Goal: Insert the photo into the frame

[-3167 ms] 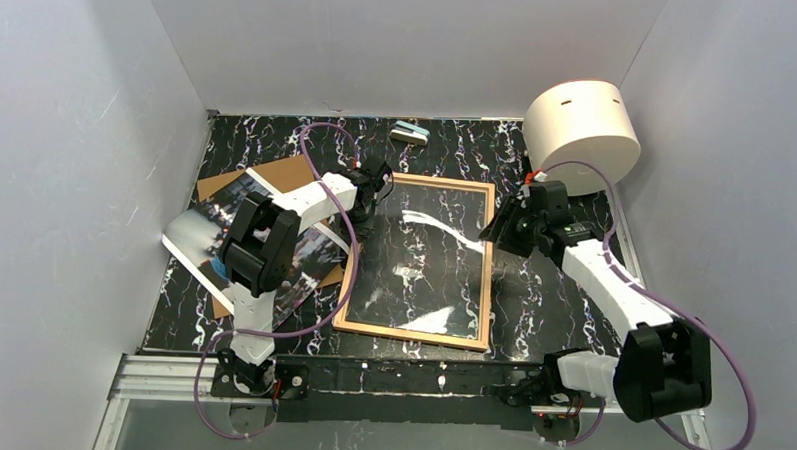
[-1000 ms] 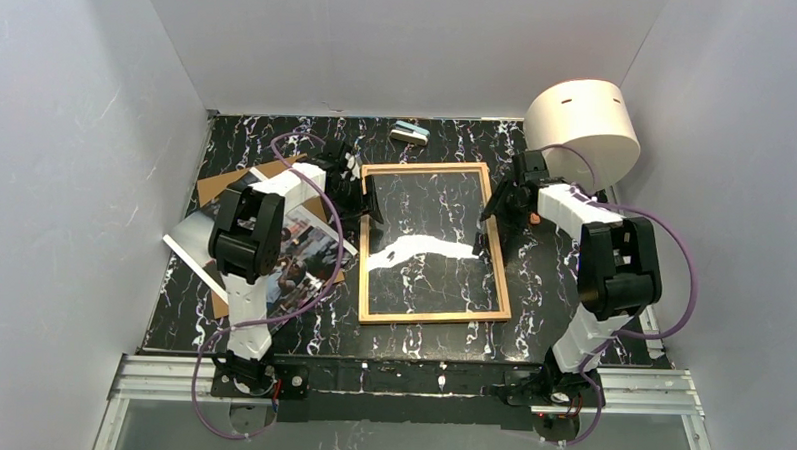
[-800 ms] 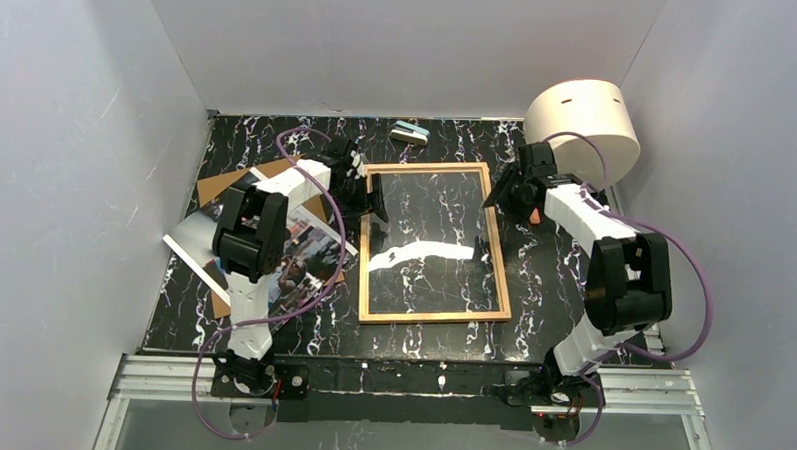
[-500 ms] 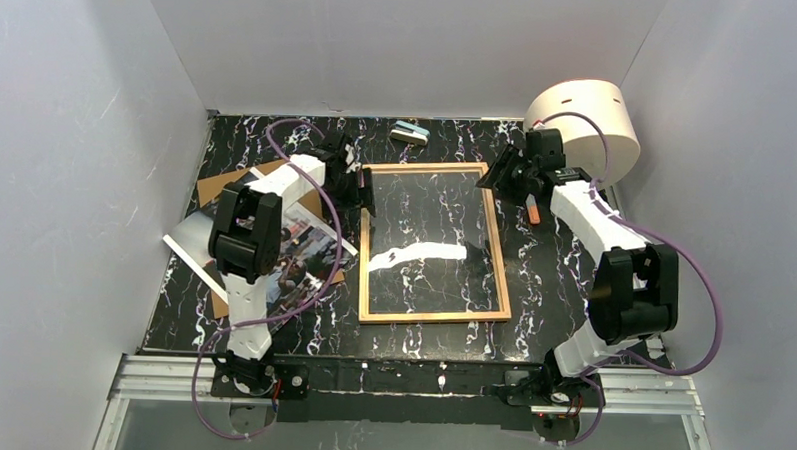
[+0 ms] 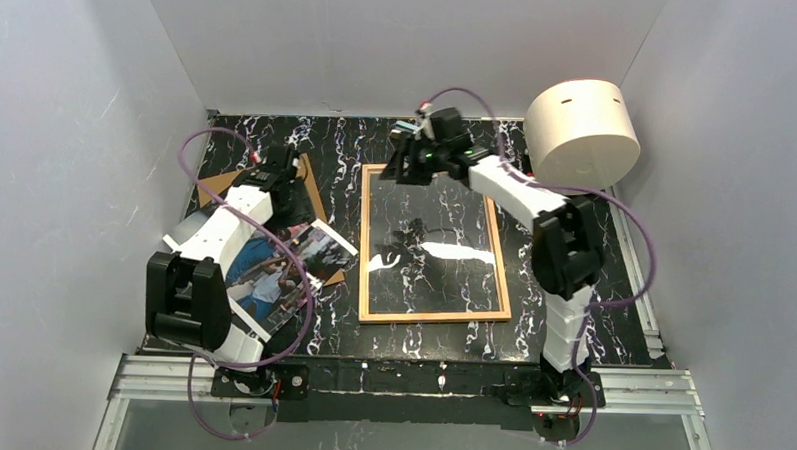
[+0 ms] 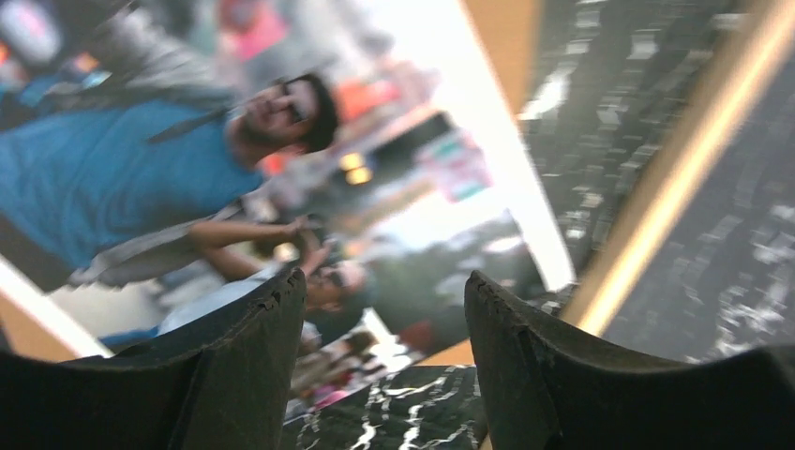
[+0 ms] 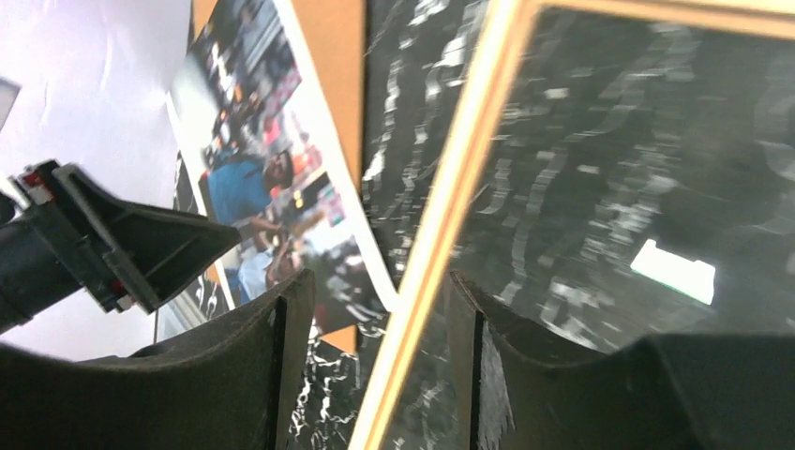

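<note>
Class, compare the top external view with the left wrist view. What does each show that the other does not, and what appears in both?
Only the top external view shows the white cylinder, the whole frame lying flat on the marbled table, and the right claw over its far left corner. Only the left wrist view shows the left claw close up, fingers apart with nothing between, and the sunglasses on a man in the photo. Both show the photo face up beside the frame, brown cardboard under it, and the frame's light-wood edge.
</note>
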Controlling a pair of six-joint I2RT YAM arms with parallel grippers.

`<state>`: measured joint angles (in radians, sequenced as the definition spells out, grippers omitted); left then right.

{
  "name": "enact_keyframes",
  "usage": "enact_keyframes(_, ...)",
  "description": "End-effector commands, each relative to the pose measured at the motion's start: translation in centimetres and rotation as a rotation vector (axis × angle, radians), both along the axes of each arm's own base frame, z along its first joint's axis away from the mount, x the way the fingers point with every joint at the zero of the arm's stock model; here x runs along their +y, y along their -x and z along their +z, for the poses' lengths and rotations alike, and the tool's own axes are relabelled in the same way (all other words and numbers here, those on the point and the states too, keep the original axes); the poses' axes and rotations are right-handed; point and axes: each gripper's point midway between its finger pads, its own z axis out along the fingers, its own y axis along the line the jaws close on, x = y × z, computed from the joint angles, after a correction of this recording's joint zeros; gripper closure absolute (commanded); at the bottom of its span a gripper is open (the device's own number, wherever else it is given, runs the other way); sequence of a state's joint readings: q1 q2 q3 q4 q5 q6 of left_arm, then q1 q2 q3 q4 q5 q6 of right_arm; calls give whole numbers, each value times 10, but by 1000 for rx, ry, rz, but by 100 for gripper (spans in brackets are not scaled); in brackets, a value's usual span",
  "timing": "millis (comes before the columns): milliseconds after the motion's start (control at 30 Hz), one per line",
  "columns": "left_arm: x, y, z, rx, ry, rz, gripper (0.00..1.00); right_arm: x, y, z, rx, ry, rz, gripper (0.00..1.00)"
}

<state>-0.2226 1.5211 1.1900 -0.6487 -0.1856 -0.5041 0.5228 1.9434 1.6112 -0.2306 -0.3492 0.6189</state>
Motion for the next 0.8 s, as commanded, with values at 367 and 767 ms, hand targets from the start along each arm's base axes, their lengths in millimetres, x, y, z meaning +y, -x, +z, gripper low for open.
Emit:
enact_keyframes(367, 52, 86, -91, 332, -24, 244, 51, 154, 69, -67, 76, 58, 398, 39)
enact_keyframes(767, 51, 110, -112, 423, -27, 215, 53, 166, 68, -117, 71, 144, 390, 40)
